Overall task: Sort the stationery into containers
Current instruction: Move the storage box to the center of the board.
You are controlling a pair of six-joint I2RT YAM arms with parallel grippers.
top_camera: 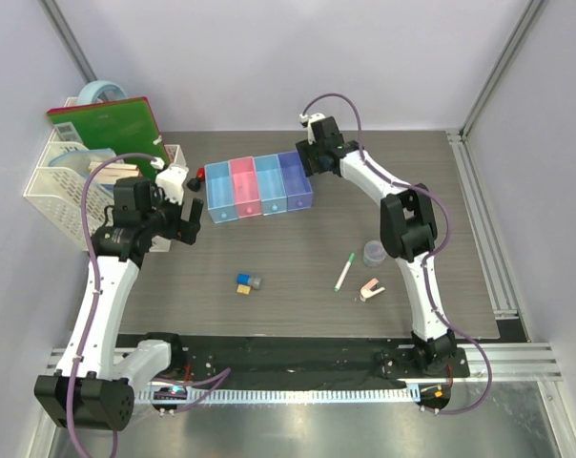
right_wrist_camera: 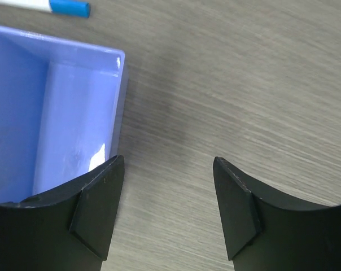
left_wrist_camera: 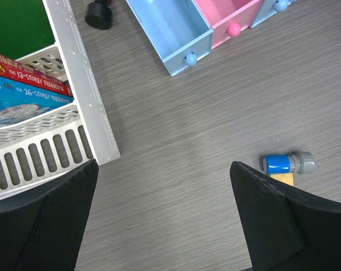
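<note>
The containers (top_camera: 259, 188) are a joined row of four bins: light blue (left_wrist_camera: 170, 28), pink (left_wrist_camera: 227, 14), light blue, purple (right_wrist_camera: 57, 113). My right gripper (right_wrist_camera: 166, 169) stands open and empty over bare table beside the purple bin's corner, at the row's far right end (top_camera: 307, 160). A blue-tipped pen (right_wrist_camera: 63, 7) lies beyond that bin. My left gripper (left_wrist_camera: 164, 169) is open wide above bare table, left of the row (top_camera: 186, 229). Blue (left_wrist_camera: 279, 164), grey (left_wrist_camera: 305, 162) and yellow (left_wrist_camera: 283, 179) blocks lie together. A green-capped pen (top_camera: 345, 272), grey tub (top_camera: 373, 253), pink-white clip (top_camera: 370, 289) and red-and-black knob (top_camera: 198, 177) lie loose.
A white mesh basket (top_camera: 59, 186) with a green book (top_camera: 107, 122), other books and a tape roll (top_camera: 102, 93) stands at the back left, close to my left arm. Its corner (left_wrist_camera: 100, 135) is just beside my left finger. Metal rails (top_camera: 483, 229) edge the table on the right.
</note>
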